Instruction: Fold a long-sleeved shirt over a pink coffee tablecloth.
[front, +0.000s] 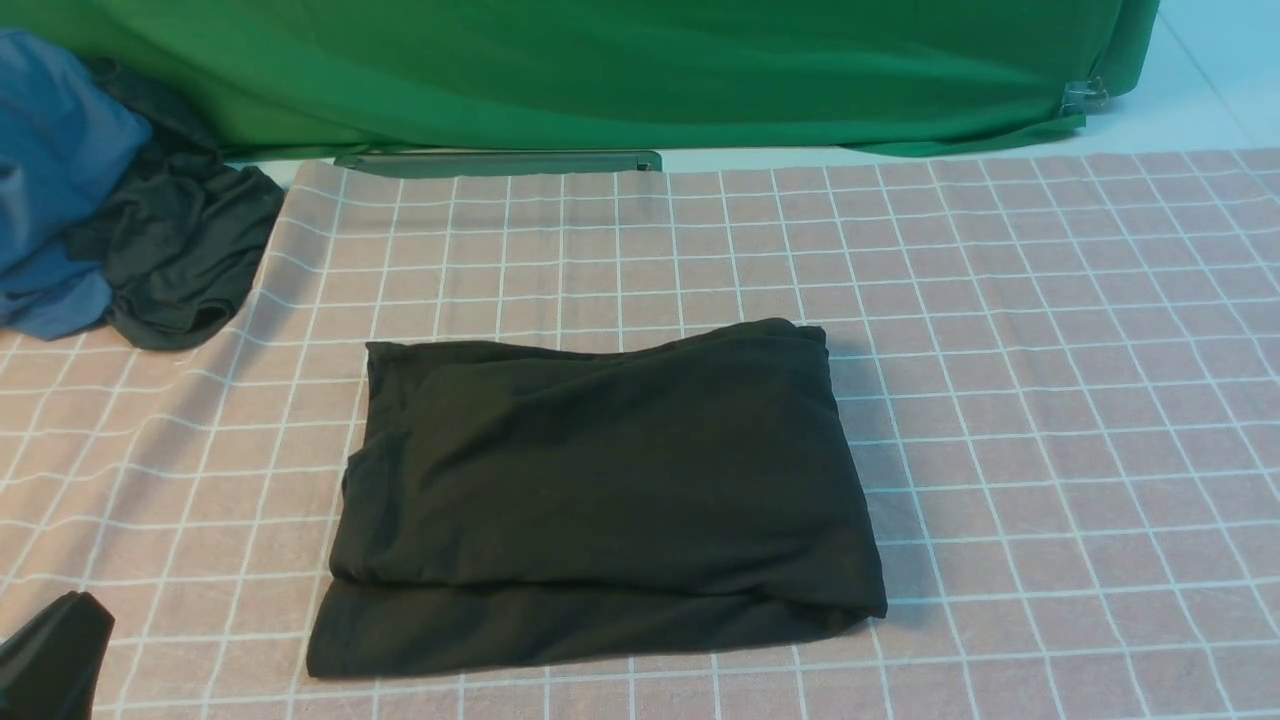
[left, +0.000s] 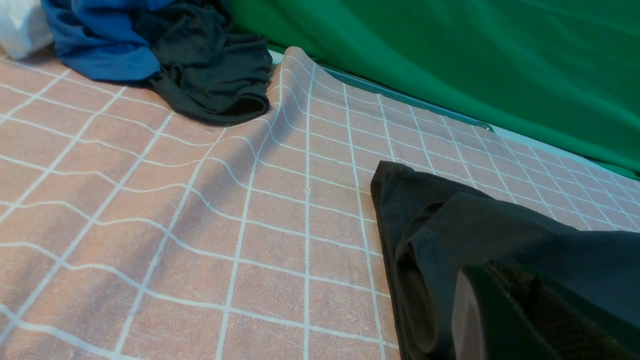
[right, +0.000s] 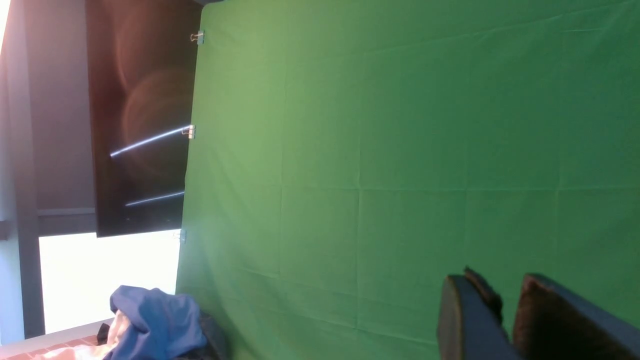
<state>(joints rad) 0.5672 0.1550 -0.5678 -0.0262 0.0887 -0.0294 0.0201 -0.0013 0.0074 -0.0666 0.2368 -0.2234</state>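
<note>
Pincer at left (left: 494, 271) is clenched (tips together), while the right pincer (right: 500, 280) stands slightly parted

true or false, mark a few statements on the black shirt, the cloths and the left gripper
1. The black cotton long-sleeved shirt lies folded on the dusty-pink cloth with white grid lines. True.
2. The shirt's white chest print faces up. False: only plain black fabric shows.
3. The blue crumpled garment lies on the robot's right. False: it is at the far left.
4. A dark grey crumpled garment lies beside the blue one. True.
5. The left gripper is spread wide open. False: it is shut.
</note>
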